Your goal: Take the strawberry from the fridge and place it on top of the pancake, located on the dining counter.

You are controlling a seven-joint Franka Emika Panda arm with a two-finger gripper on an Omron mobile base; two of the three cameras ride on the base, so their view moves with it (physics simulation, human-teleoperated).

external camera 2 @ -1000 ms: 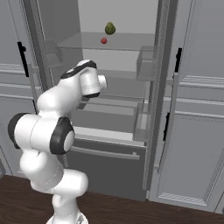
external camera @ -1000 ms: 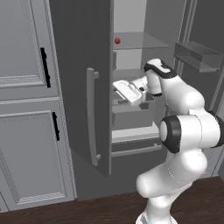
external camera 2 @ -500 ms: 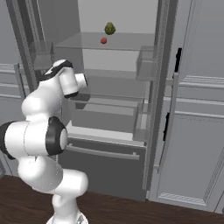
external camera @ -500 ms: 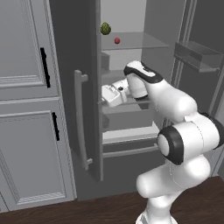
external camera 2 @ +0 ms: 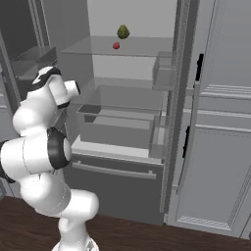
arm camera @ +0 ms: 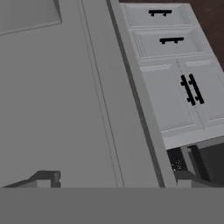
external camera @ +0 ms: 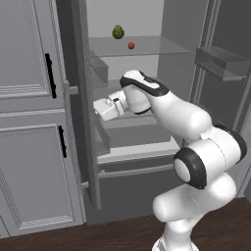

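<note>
Red and very small, the strawberry (external camera: 131, 45) sits on the upper pale shelf (external camera: 142, 47) inside the fridge (external camera 2: 132, 127), toward the shelf's front middle as the left base view has it; same fruit at (external camera 2: 116, 45) in the right base view; a larger bumpy yellow-green fruit (external camera: 117, 32) stands just behind and slightly to one side of it, near but apart, also seen at (external camera 2: 123, 32); both fridge doors stand open, the left door (external camera: 81, 98) edge-on in the left base view, the right door with its clear door bin (external camera: 218, 61) swung out at the far side; below the fruit shelf come a second clear shelf and a drawer-like bin (external camera 2: 122, 122), then the shut bottom drawer (external camera 2: 117, 179) with its horizontal bar; the gripper (external camera: 100, 110) is well below the strawberry, at about the level of the middle shelf, close against the inner face of the left door; the hand points sideways toward that door; the white arm reaches in from the lower right of the left base view; in the hand view the two dark finger tips (arm camera: 46, 177) show at the bottom edge, set wide apart with nothing between them, so fingers released and empty; ahead of them lies a broad flat grey door surface (arm camera: 65, 96), and beyond it light grey panelled cabinets with black handles (arm camera: 190, 89); dark wood floor (external camera 2: 147, 235) beneath the fridge.
</note>
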